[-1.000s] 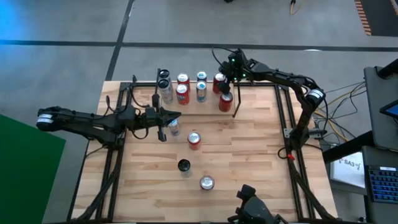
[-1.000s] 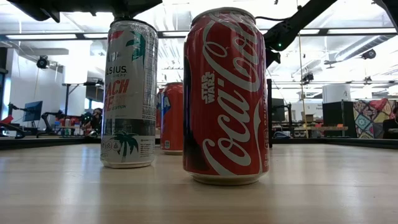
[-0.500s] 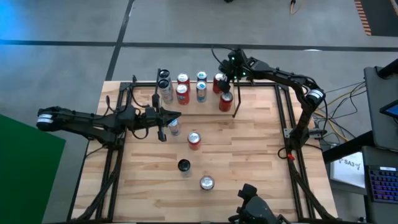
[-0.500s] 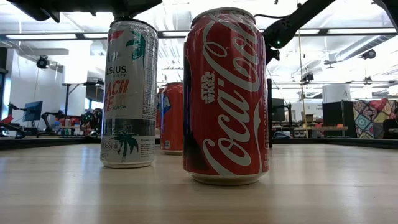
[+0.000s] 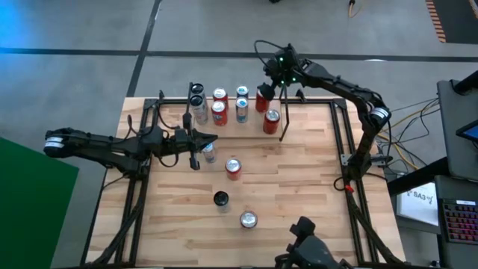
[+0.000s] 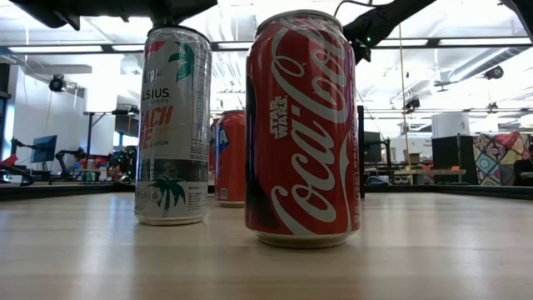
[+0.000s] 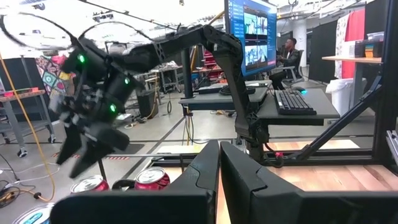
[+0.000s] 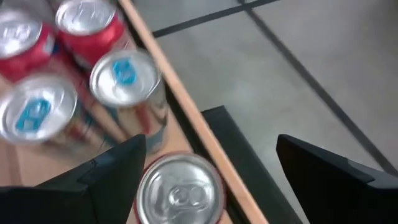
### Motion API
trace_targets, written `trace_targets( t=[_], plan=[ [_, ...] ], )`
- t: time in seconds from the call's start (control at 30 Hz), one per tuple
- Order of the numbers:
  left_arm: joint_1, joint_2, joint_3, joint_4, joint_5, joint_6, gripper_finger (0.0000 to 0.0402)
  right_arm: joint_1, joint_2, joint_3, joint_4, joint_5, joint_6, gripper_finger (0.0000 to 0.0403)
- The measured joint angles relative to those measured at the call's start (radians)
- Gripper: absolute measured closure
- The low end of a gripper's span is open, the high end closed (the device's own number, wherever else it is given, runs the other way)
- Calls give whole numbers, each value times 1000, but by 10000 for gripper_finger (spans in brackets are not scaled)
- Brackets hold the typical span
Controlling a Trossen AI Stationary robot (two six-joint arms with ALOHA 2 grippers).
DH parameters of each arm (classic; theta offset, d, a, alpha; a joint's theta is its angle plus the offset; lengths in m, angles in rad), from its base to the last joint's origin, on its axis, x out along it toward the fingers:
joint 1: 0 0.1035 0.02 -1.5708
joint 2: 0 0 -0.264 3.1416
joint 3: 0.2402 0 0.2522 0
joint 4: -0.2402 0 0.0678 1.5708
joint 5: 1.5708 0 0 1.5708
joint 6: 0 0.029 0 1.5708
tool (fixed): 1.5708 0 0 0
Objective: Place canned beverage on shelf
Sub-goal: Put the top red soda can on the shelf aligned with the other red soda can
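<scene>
Over the left half of the table (image 5: 299, 194), my left pincer (image 5: 211, 139) is closed on nothing, its fingers (image 7: 205, 171) pressed together and pointing toward the middle; a silver can (image 5: 208, 152) stands just beside its tip. Nearer the front edge stand a red can (image 5: 234, 167), a black-topped can (image 5: 221, 199) and a silver-topped can (image 5: 248, 220), each apart from the others. From table height, the tall pale can (image 6: 172, 125) and the red cola can (image 6: 302, 129) fill the foreground.

Along the far edge, the shelf (image 5: 224, 101) runs left to right and carries a row of cans: dark-topped cans (image 5: 196, 96) at its left end, then two red cans (image 5: 219, 104), two blue-tabbed cans (image 5: 242, 101), and another red can (image 5: 261, 99) at its right end. Just in front of that can, a separate red can (image 5: 271, 119) stands in the shelf's front row.

Above the far edge, right of centre, my right pincer (image 5: 281, 75) hangs over the right end of the shelf with its fingers (image 8: 112, 174) spread wide and empty. Its wrist camera looks down on a silver-topped can (image 8: 180, 190) between the fingers and a blue-tabbed can (image 8: 124, 78) beyond.
</scene>
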Motion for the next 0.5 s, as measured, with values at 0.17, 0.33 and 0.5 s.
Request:
trace_targets(
  t=[0.17,0.33,0.5],
  plan=[
    [0,0,0,-8,0,0,402,3,-1,42,-30,5,98,84],
    [0,0,0,-8,0,4,402,37,-1,64,-137,5,116,158],
    [0,0,0,-8,0,11,402,82,-1,64,-201,40,104,289]
  ],
)
